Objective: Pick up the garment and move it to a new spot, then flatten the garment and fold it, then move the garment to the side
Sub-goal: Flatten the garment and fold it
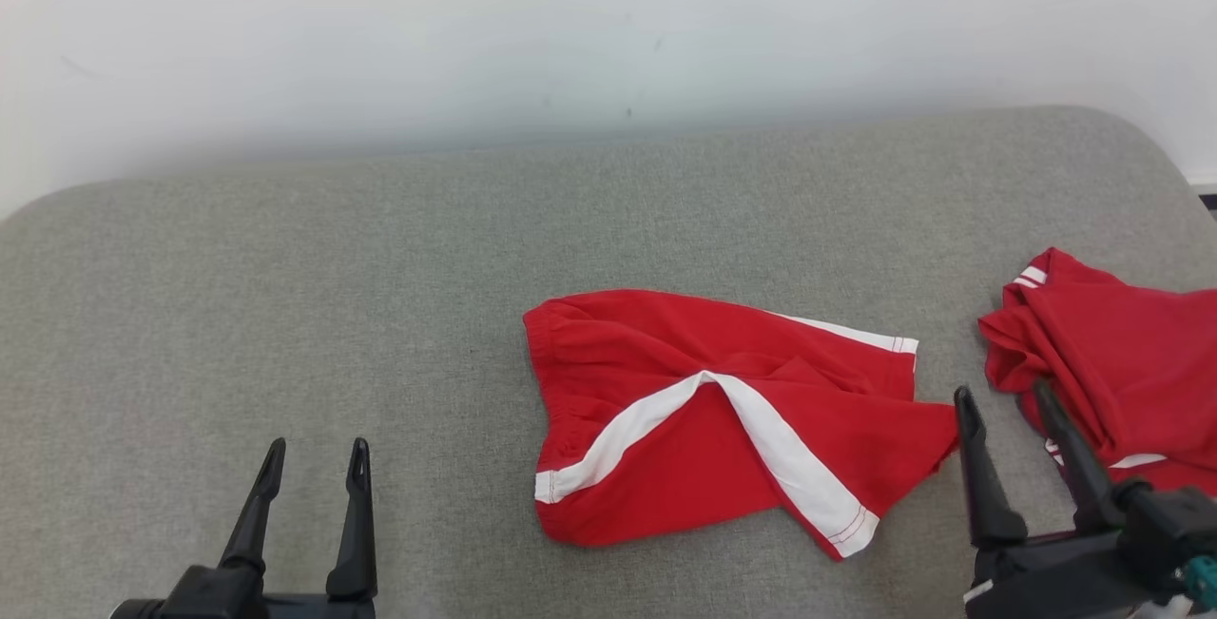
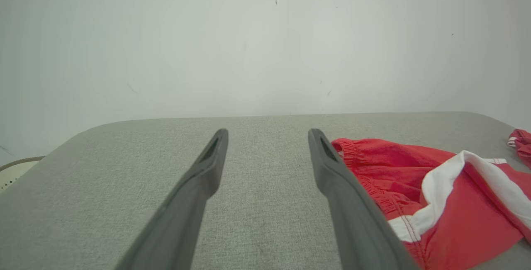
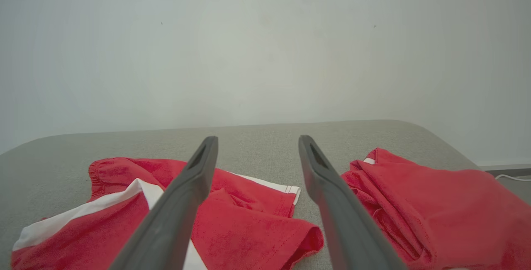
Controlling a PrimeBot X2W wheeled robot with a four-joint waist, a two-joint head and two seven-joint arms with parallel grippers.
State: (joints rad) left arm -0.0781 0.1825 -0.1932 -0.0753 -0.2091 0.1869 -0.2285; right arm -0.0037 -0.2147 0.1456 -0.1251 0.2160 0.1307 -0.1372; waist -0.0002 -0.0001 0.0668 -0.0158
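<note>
The garment point(image 1: 723, 410), red shorts with white side stripes, lies rumpled in the middle of the grey padded table point(image 1: 285, 296), its elastic waistband to the left. In the left wrist view the garment point(image 2: 448, 195) lies right of the fingers; the right wrist view has the garment point(image 3: 240, 216) partly behind the left finger. My left gripper point(image 1: 316, 462) stands open near the front edge, well left of the shorts, with nothing in it point(image 2: 267, 135). My right gripper point(image 1: 1003, 398) is open and empty just off the shorts' right hem point(image 3: 257, 142).
A second red garment point(image 1: 1122, 362) with white trim lies bunched at the table's right edge, just behind my right gripper; the right wrist view has it point(image 3: 435, 203) right of the fingers. A pale wall point(image 1: 570, 29) backs the table. Bare grey surface spreads left.
</note>
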